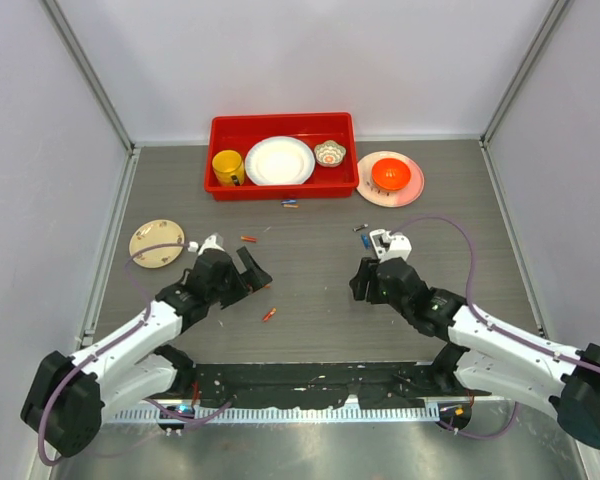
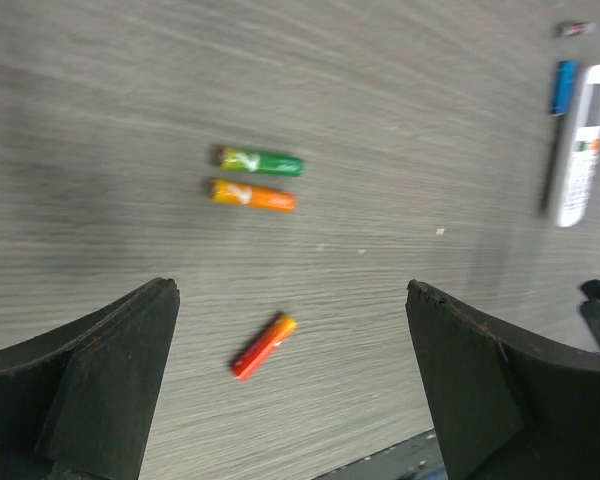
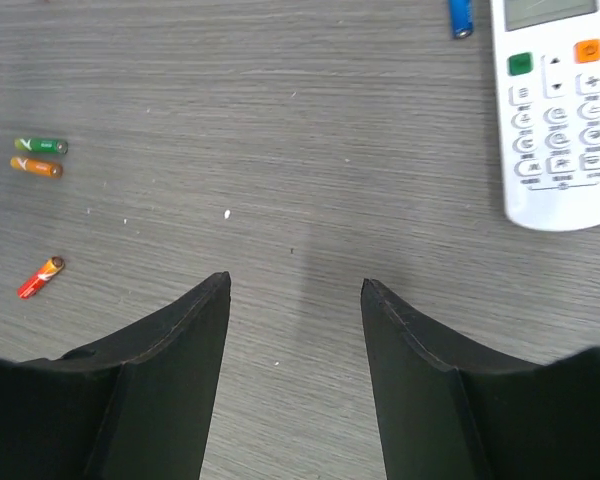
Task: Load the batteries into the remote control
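Grey-grained bench (image 1: 310, 285): carries everything listed; places are given from the remote control.
remote control (image 3: 560, 120): white, keypad face up, flat on the bench; display end cut off by the top edge of the right wrist view; underside hidden; blurred in the left wrist view; largely masked by the right wrist in the top view.
blue battery (image 3: 460, 17): just beside the remote control's display end, on its left; cropped by the frame edge, so touching or apart cannot be told.
dark piece (image 2: 576, 29): just past the remote control's display end; too blurred to identify.
green battery (image 2: 260, 161), orange battery (image 2: 252, 194): parallel, side by side, well apart to the remote control's left.
red battery (image 2: 263, 346): alone, well left of the remote control, lying on the bench beyond the left fingertips, touched by neither.
left gripper (image 2: 290, 290): fingers spread wide, holding nothing; well left of the remote control.
right gripper (image 3: 295, 282): fingers partly spread, only bare bench between them; near the remote control's keypad end, not touching it.
red tray (image 1: 281, 122): beyond the remote control, holding a yellow mug (image 1: 227, 166), white plate (image 1: 279, 160) and small bowl (image 1: 330, 153).
stray batteries (image 1: 289, 204): before the red tray; too small for count or colour.
pink plate (image 1: 412, 190): beyond the remote control; bears an orange bowl (image 1: 390, 174).
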Tool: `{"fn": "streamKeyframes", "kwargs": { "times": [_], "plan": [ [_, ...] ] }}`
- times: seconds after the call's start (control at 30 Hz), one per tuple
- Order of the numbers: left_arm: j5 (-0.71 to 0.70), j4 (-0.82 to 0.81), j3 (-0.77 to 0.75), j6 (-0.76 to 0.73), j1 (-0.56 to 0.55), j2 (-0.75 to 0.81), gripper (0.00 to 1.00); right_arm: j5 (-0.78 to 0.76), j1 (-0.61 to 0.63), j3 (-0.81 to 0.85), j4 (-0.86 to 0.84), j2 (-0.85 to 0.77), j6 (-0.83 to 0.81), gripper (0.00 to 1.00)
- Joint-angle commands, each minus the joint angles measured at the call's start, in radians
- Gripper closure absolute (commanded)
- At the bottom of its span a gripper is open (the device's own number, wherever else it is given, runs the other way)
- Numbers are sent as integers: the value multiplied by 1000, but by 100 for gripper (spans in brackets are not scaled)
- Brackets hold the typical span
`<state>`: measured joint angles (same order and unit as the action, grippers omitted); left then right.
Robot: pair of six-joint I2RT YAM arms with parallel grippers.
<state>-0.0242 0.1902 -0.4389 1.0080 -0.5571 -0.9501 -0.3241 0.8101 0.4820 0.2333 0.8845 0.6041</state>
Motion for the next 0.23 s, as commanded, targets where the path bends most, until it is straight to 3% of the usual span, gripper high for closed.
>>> {"fn": "streamKeyframes", "kwargs": {
  "times": [0.0, 0.2],
  "plan": [
    [-63, 107, -49, -52, -4, -18, 0, 31, 11, -5, -213, -7, 22, 39],
    [-48, 95, -49, -83, -4, 8, 0, 40, 12, 21, -227, 2, 0, 39]
  ]
}}
